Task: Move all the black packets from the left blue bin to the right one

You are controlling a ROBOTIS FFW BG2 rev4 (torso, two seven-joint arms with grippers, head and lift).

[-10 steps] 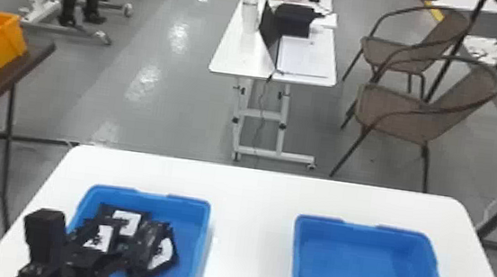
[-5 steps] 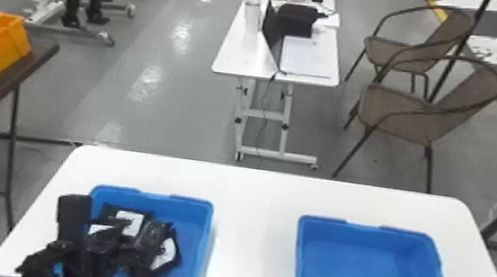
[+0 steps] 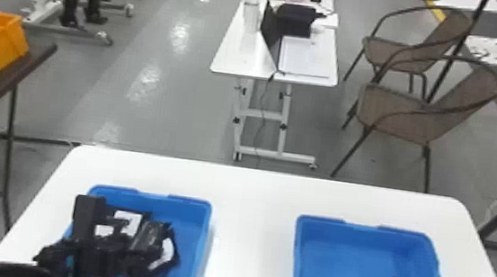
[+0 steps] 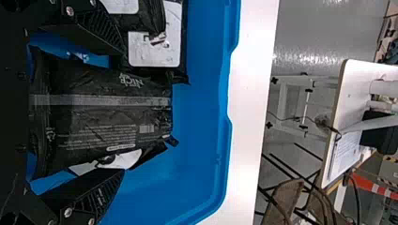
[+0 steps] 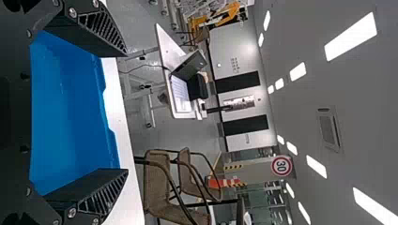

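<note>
Left black gripper [image 4: 124, 112], fingers spread. Between them we list one grey-striped black plastic packet [image 4: 103, 117], long axis toward one o'clock.

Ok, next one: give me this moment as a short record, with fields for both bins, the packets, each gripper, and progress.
left bin: left blue bin, on the white table, holding black packets
right bin: right blue bin, bare floor showing, no packet seen inside
packets: overlapping, some with white labels; exact count unclear
left gripper: at the left bin, fingers open on either side of one packet
right gripper: at the right bin, fingers open, nothing between them
progress: no transfer visible yet
</note>
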